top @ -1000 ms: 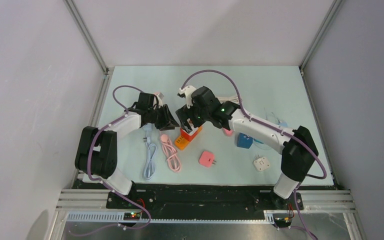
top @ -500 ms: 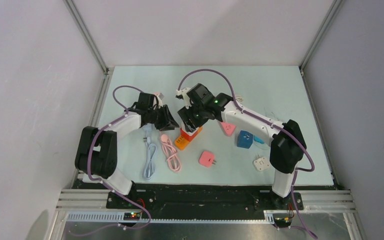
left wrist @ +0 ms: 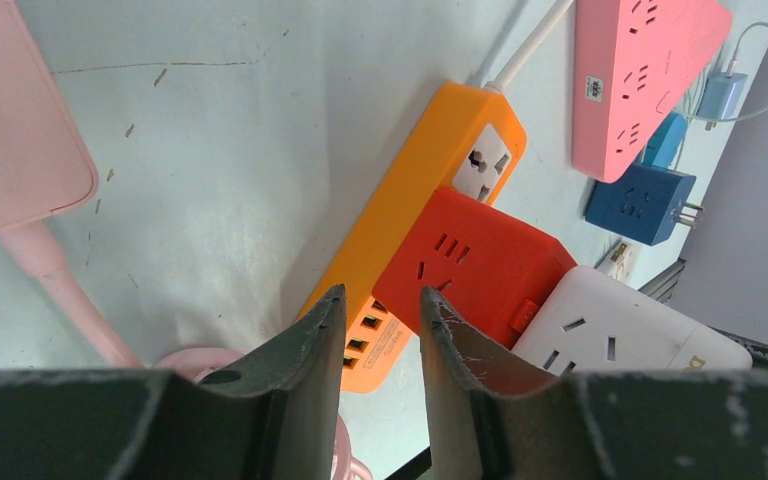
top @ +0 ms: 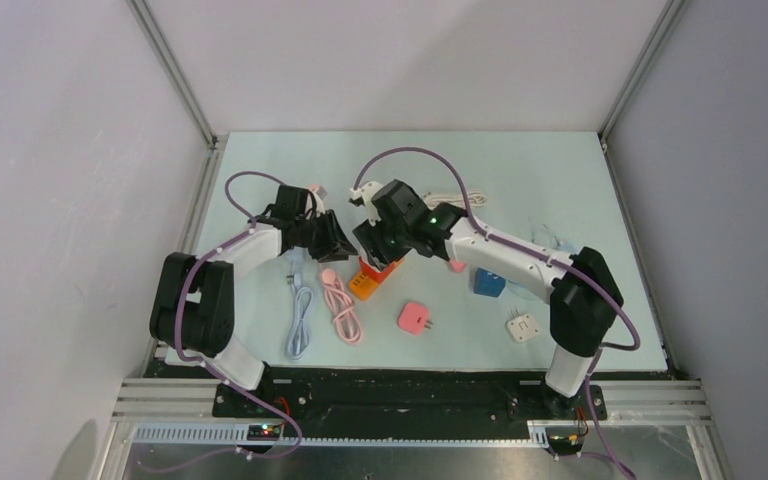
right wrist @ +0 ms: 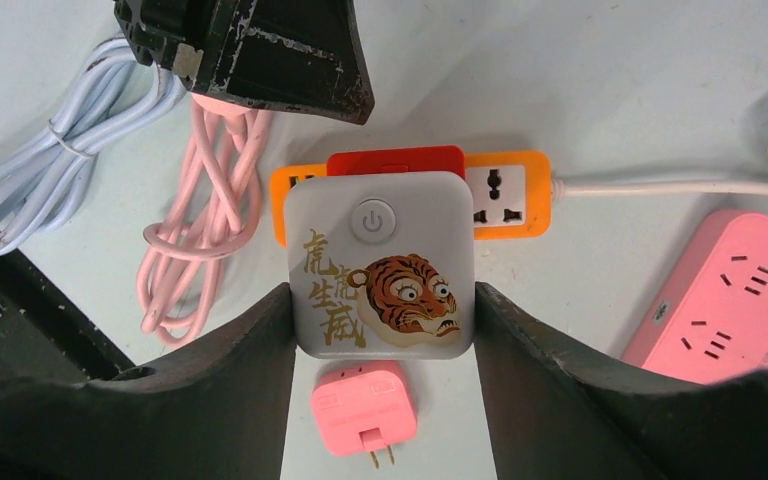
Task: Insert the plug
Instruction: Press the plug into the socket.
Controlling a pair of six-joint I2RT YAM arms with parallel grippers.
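White tiger-print plug (right wrist: 378,262) butting against red cube (right wrist: 395,160) on orange strip (right wrist: 505,195): right gripper (right wrist: 382,300) clamping its sides; left gripper (left wrist: 382,298) crowding alongside, narrowly parted, empty.

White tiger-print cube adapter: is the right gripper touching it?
Touching. The right wrist view shows both fingers of the right gripper flush against opposite sides of the white tiger-print cube adapter, with no gap.

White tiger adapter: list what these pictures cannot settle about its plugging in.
- Prongs of the white adapter, held by the right pincer: right wrist view, under its own body.
- Whether it is seated in the red cube: left wrist view, the cube's body hides the joint.
- Both, top external view: the right arm covers them.
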